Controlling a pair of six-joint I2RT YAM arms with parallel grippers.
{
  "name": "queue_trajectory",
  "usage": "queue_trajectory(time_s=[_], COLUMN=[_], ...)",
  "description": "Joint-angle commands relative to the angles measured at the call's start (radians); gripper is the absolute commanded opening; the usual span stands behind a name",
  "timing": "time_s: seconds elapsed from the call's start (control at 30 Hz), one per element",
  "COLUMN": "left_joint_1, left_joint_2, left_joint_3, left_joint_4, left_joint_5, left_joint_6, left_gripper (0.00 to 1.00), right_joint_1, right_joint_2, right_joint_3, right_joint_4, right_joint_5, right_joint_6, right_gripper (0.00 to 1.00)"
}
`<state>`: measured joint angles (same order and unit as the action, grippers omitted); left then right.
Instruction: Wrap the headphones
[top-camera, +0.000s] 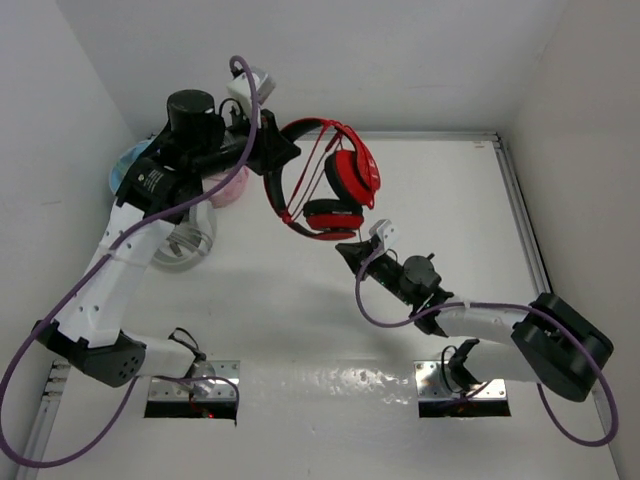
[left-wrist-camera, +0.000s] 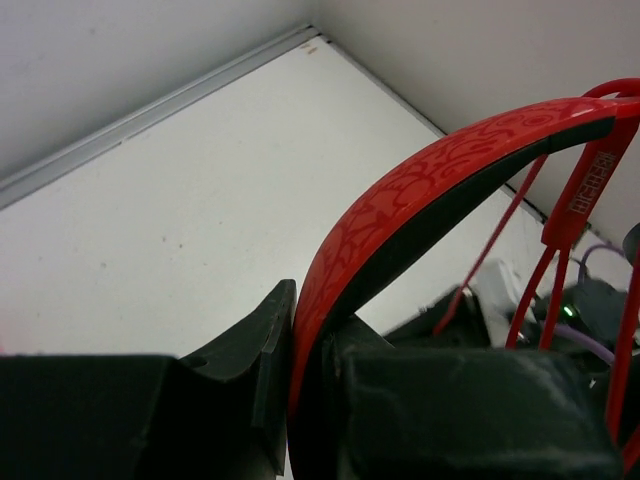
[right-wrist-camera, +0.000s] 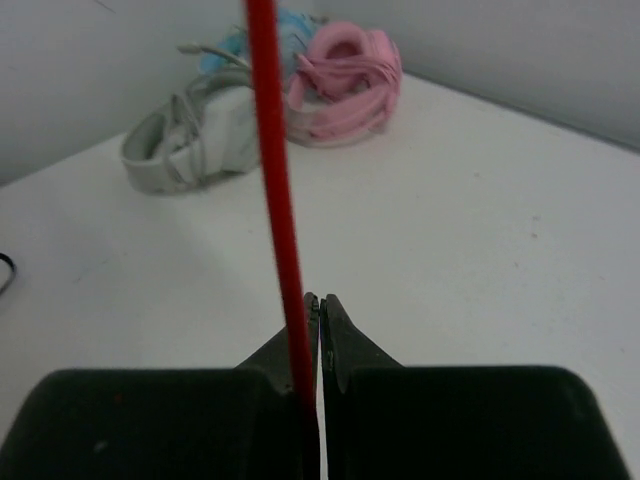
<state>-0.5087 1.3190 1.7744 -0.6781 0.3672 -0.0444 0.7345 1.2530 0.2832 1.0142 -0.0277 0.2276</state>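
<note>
Left gripper holds headphones aloft over table (right gripper pinches cable).

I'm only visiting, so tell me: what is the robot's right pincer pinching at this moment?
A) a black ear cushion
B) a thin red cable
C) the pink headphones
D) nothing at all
B: the right wrist view shows the right pincer shut on the thin red cable of the red over-ear headphones, while the pink headphones lie untouched far behind it.
</note>
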Motion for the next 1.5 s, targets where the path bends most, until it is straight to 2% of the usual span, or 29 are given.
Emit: queue_trajectory(time_s=[0.0, 0.2, 0.37, 0.5, 0.57, 0.77, 0.97, 1.1, 1.3, 1.33, 1.47], left_joint_1=[0.047, 0.082, 0.169, 0.182, 0.182, 0.183, 0.182, 0.177, 0.089, 0.069, -0.042], left_joint_2=[-0.001, 0.045, 0.059, 0.089, 0.098, 0.117, 0.109, 0.098, 0.048, 0.037, -0.021], left_joint_3=[0.045, 0.028, 0.011, 0.003, -0.016, -0.076, -0.162, -0.284, -0.511, -0.535, -0.630], left_joint_4=[0.124, 0.138, 0.141, 0.127, 0.147, 0.207, 0.310, 0.444, 0.616, 0.630, 0.663], left_joint_5=[0.038, 0.038, 0.006, -0.161, -0.197, -0.404, -0.577, -0.689, -0.835, -0.843, -0.927], left_joint_6=[-0.156, -0.250, -0.324, -0.313, -0.304, -0.238, -0.138, 0.068, 0.377, 0.402, 0.497], left_gripper=[0.00, 0.00, 0.00, 0.00, 0.00, 0.00, 0.00, 0.00, 0.00, 0.00, 0.00], right_joint_1=[0.127, 0.264, 0.331, 0.430, 0.451, 0.522, 0.533, 0.533, 0.523, 0.516, 0.438], right_joint_2=[-0.033, 0.074, 0.195, 0.290, 0.315, 0.336, 0.283, 0.175, 0.030, 0.025, 0.002], right_joint_3=[-0.024, 0.131, 0.249, 0.408, 0.482, 0.574, 0.582, 0.568, 0.625, 0.636, 0.633], right_joint_4=[0.255, 0.077, -0.078, -0.218, -0.298, -0.404, -0.450, -0.554, -0.808, -0.872, -0.956], right_joint_5=[0.136, 0.178, 0.164, 0.144, 0.123, 0.104, 0.066, 0.100, 0.398, 0.437, 0.584], right_joint_6=[-0.049, -0.145, -0.183, -0.258, -0.272, -0.320, -0.300, -0.309, -0.473, -0.499, -0.510], right_gripper=[0.00, 0.00, 0.00, 0.00, 0.00, 0.00, 0.00, 0.00, 0.00, 0.00, 0.00])
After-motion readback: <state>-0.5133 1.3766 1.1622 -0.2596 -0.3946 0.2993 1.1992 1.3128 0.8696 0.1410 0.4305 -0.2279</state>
